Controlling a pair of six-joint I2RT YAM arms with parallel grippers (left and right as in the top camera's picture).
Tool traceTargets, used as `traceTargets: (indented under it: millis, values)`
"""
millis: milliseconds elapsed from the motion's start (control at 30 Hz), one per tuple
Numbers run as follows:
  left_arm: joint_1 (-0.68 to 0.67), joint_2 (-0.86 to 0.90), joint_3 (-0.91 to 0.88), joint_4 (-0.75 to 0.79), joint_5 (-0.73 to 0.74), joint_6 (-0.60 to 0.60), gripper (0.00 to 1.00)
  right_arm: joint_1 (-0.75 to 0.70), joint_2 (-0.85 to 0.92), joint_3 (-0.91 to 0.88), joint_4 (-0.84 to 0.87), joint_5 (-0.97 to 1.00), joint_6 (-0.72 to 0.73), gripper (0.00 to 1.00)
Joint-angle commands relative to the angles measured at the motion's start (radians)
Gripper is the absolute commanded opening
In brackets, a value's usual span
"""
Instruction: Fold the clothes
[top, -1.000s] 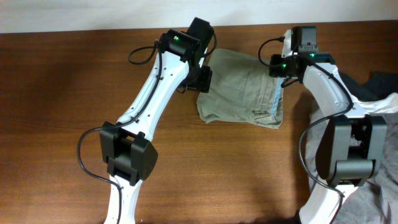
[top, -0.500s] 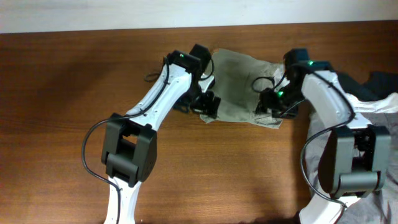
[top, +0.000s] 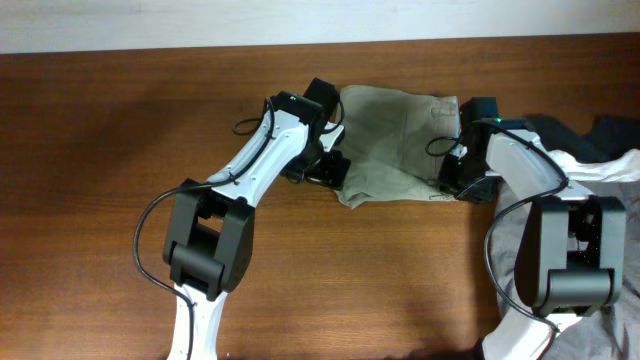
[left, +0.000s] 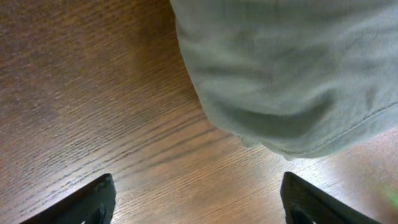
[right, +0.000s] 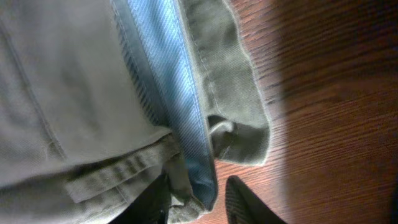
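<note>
The khaki shorts (top: 395, 140) lie bunched at the back middle of the table. In the left wrist view their rounded fold (left: 292, 68) hangs over bare wood. My left gripper (top: 325, 168) is open and empty, low over the wood just off the shorts' near left edge (left: 199, 205). My right gripper (top: 462, 185) is at the shorts' near right corner. In the right wrist view its fingers (right: 199, 205) are parted around the waistband edge (right: 74, 81), beside the pale blue inner strip (right: 168, 81).
Dark navy and white garments (top: 590, 150) lie heaped at the right edge behind the right arm. Grey cloth (top: 610, 310) lies at the near right corner. The brown wooden table (top: 100, 150) stretches to the left and front.
Both grippers have come down from the shorts' far side to their near edge. The shorts have been pulled flatter and their near left corner has shifted right.
</note>
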Motion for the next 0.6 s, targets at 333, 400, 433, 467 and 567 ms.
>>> traceTargets:
  millis: [333,400,433,467,567]
  values:
    - [-0.003,0.114,-0.015,0.185,0.262,0.013,0.35,-0.009,0.023,0.026,0.118,-0.165,-0.006,0.09]
    - [0.002,0.118,-0.015,0.147,0.243,0.035,0.15,-0.009,0.062,0.026,0.105,-0.166,-0.006,0.06]
    - [0.009,0.118,-0.01,0.117,0.219,0.043,0.08,-0.009,0.073,0.026,0.072,-0.164,-0.005,0.04]
    - [0.023,0.118,-0.01,0.076,0.179,0.043,0.0,-0.006,0.076,0.024,0.03,-0.161,-0.002,0.04]
    - [0.088,0.116,-0.01,-0.062,0.093,0.071,0.0,0.032,0.075,0.024,-0.072,-0.161,-0.002,0.04]
